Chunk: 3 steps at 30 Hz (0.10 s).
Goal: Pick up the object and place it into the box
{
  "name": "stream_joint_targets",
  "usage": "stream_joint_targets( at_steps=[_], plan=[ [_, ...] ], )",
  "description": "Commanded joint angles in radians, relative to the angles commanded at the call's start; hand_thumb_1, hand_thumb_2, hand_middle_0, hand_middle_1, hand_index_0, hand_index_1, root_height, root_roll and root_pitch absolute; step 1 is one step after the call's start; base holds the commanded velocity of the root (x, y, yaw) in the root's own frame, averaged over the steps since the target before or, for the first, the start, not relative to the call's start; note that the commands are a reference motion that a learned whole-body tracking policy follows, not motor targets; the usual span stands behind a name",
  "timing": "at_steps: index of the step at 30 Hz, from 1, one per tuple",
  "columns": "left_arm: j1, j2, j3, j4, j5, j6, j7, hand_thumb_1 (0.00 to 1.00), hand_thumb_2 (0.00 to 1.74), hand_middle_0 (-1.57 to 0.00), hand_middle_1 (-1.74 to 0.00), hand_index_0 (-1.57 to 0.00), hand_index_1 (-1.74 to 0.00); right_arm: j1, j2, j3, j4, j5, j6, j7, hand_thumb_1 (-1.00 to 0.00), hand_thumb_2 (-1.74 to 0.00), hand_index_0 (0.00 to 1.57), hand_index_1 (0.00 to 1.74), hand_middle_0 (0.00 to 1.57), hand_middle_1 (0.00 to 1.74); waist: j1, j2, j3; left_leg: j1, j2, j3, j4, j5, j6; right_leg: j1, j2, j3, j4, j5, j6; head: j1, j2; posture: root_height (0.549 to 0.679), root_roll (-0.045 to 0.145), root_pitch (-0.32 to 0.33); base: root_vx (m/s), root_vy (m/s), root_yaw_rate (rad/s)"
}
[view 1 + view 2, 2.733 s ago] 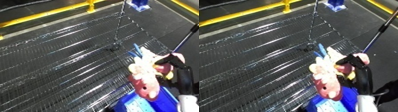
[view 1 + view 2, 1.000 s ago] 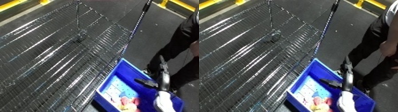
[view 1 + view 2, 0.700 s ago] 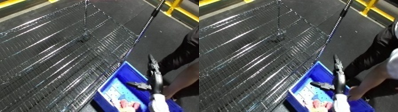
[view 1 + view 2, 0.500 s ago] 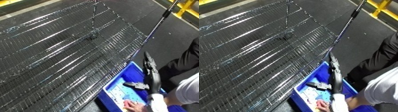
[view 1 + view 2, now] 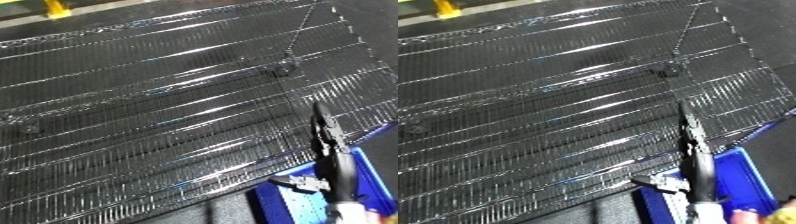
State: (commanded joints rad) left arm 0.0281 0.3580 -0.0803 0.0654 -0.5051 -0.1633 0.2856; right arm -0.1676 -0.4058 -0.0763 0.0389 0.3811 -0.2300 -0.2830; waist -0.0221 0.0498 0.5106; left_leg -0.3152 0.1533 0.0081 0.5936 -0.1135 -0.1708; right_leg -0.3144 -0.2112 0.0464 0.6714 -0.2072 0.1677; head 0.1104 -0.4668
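Showing only part — blue bin cut off, toy hidden.

Warehouse or workshop: wire-grid shelf, yellow post, blue bin.

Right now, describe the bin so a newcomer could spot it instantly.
Start from the big black wire shelf that fills most of the view. Follow its near edge to the lower right corner, where the bin sits just below it. It is the only bright blue thing there, and the robot's right hand reaches over it.
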Motion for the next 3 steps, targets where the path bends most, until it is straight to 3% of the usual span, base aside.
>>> stream_joint_targets(
  at_steps=[3],
  plan=[
    [-0.013, 0.002, -0.001, 0.002, 0.009, 0.003, -0.001, 1.0, 1.74, -1.57, -1.74, -1.57, -1.74, -0.005, 0.01, 0.031, 0.0, -0.003, 0.006, 0.016, 0.0, 0.0, 0.0, 0.0, 0.0, 0.0, 0.009, -0.003, 0.0, 0.004, -0.001, -0.002, -0.002, -0.002, 0.0016, 0.001, -0.0013, -0.004, 0.004, -0.004, 0.0012, -0.027, 0.019, 0.638, 0.047, -0.12, 0.016, 0.013, 0.06]
  ],
)
